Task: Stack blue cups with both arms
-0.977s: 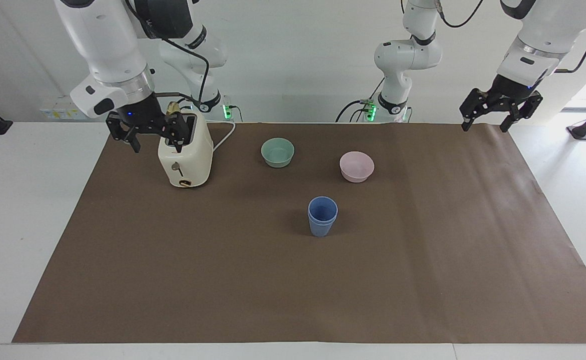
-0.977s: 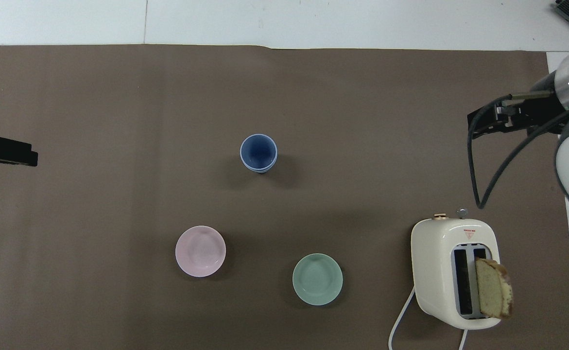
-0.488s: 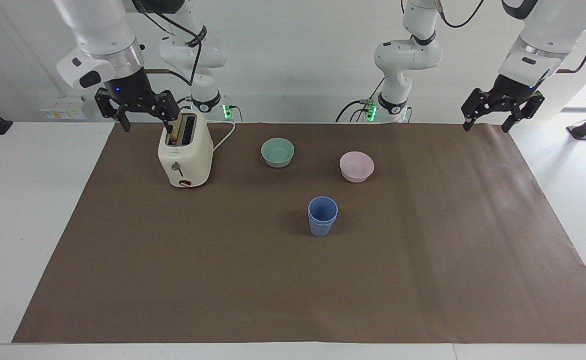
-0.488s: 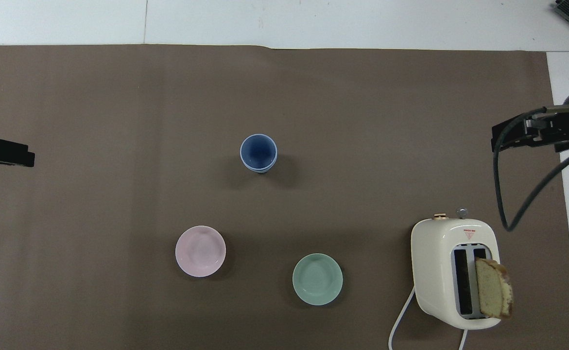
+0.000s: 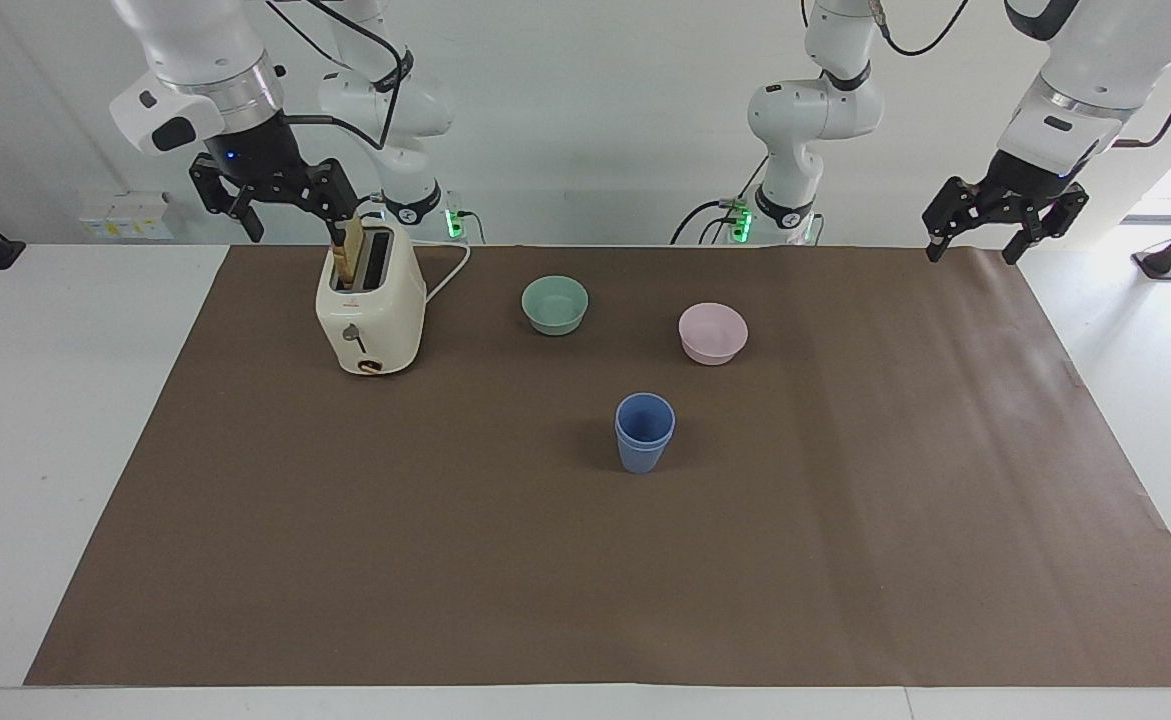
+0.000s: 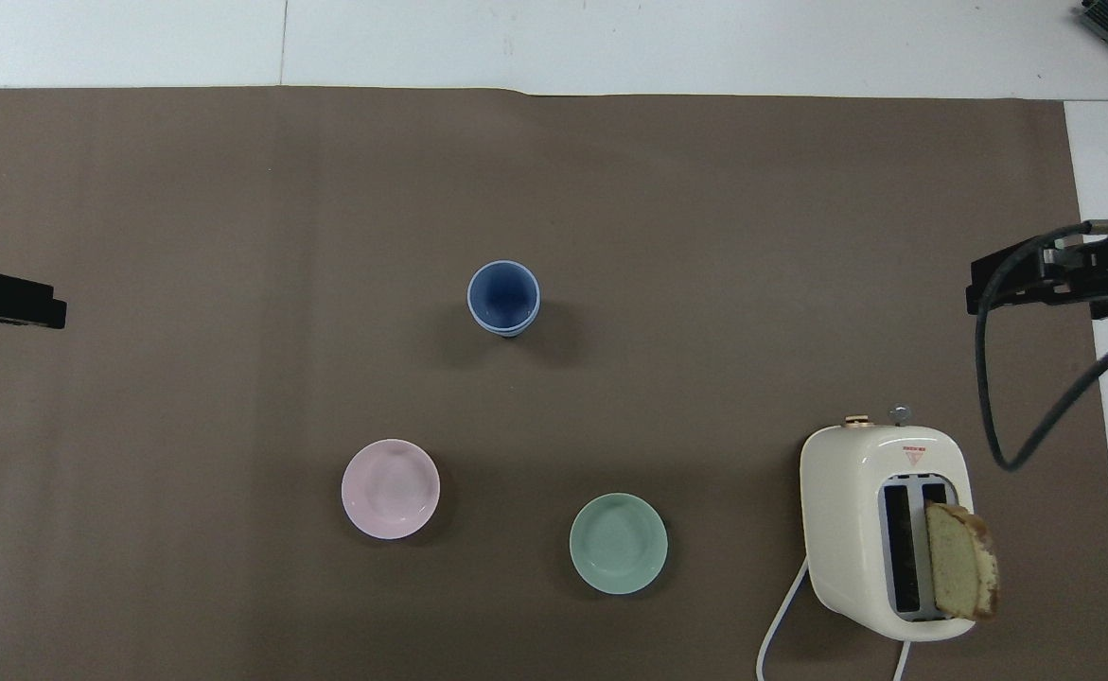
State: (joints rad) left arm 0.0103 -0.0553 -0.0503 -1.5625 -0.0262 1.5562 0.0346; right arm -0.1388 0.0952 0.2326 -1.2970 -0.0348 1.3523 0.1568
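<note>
The two small matte periwinkle-blue plastic tumblers [image 5: 644, 432] stand nested, one inside the other, upright on the brown paper mat [image 5: 605, 580] near the middle of the table. In the facing view only the rim and a thin band of the inner cup show above the outer one; from overhead the pair [image 6: 503, 298] reads almost as a single cup with a doubled rim. Both grippers are well apart from the stack and hold nothing.

The left gripper [image 5: 978, 240] hangs in the air over the mat's edge at the left arm's end of the table, its black fingers spread; the stacked cups and the round pink bowl [image 5: 713, 333] lie well away from it toward the table's middle. Overhead, only a black tip of it [image 6: 5, 298] enters the frame, the rest cut off at the edge.

The right gripper [image 5: 291, 217] hangs with its fingers spread high above the table and off to the side of the cream two-slot toaster [image 5: 371, 310], well clear of the slice of bread [image 5: 349, 258] that stands half out of a slot. From overhead the gripper [image 6: 1046, 282] is partly cut off at the frame's edge and crossed by its black cable [image 6: 998, 397]. The round mint-green bowl [image 5: 555, 305] sits beside the toaster, toward the table's middle.
</note>
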